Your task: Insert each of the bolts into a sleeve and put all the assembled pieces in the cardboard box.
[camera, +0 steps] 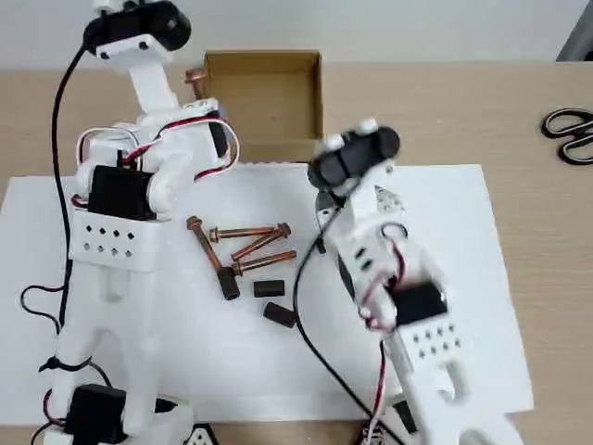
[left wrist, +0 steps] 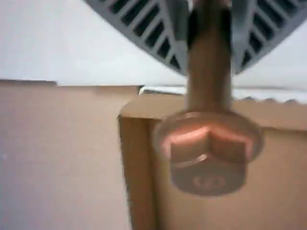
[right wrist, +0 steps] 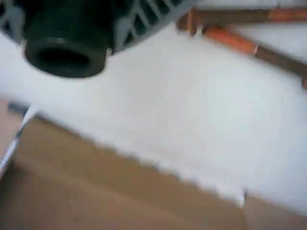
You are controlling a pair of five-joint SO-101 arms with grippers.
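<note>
High view: left gripper [camera: 202, 100] held copper bolt [camera: 195, 81] beside cardboard box [camera: 262, 60] left wall; loose bolts [camera: 250, 241] and spare sleeves [camera: 269, 288] lay on paper [camera: 445, 213]. Left wrist view: jaws clamped bolt shank, head over box corner. Right wrist view: right gripper [right wrist: 67, 33] gripped black sleeve [right wrist: 64, 55] above paper, near box.

High: fixed, steeply down over the table [camera: 482, 93]. Left wrist: tight on a gripped bolt [left wrist: 208, 143], facing the box [left wrist: 139, 182] corner. Right wrist: low over paper [right wrist: 182, 120], past a gripped sleeve [right wrist: 64, 52] — box, loose bolts [right wrist: 230, 40] shared with high.
</note>
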